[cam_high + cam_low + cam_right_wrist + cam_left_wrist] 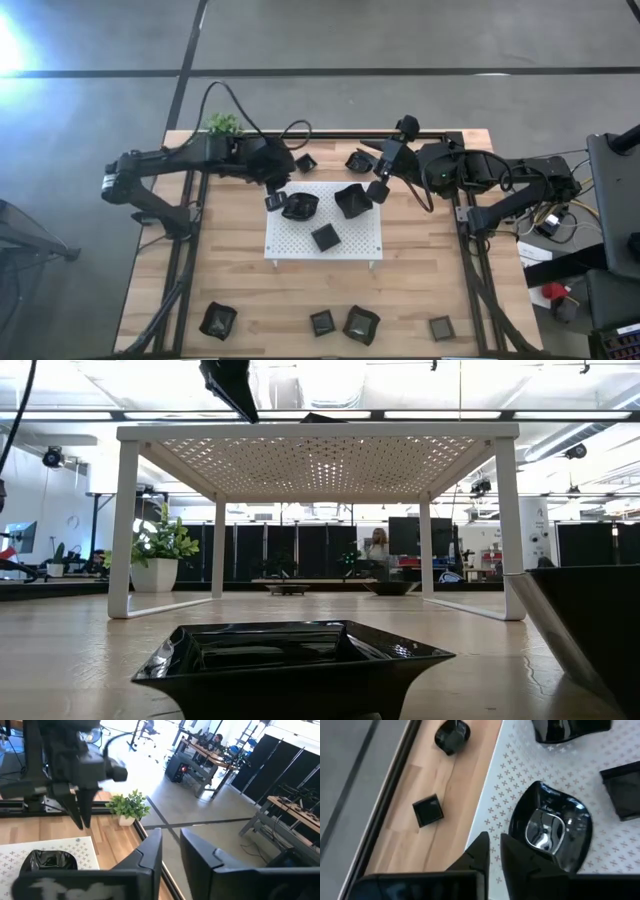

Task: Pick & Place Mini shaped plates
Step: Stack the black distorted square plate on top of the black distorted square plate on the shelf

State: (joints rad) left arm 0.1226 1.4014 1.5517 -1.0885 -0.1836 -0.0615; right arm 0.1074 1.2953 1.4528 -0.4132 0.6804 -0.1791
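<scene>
Three black mini shaped plates lie on the white perforated board point(290, 243): a rounded one point(300, 206) point(550, 827), a wavy one point(352, 200) and a square one point(324, 237). Two more point(305, 163) point(359, 160) rest on the table behind the board, and several point(218, 319) lie near the front edge. My left gripper point(272, 200) point(494, 847) hovers over the board's far left corner beside the rounded plate, narrowly open, nothing between its fingers. My right gripper point(378, 190) point(172, 847) hangs above the board's far right corner, narrowly open and holding nothing.
A small green plant point(224, 124) point(129, 806) stands at the table's far left. The board stands on white legs point(122, 530) above the wooden top. In the low view one plate point(290, 660) sits close in front and another point(590, 630) at the right.
</scene>
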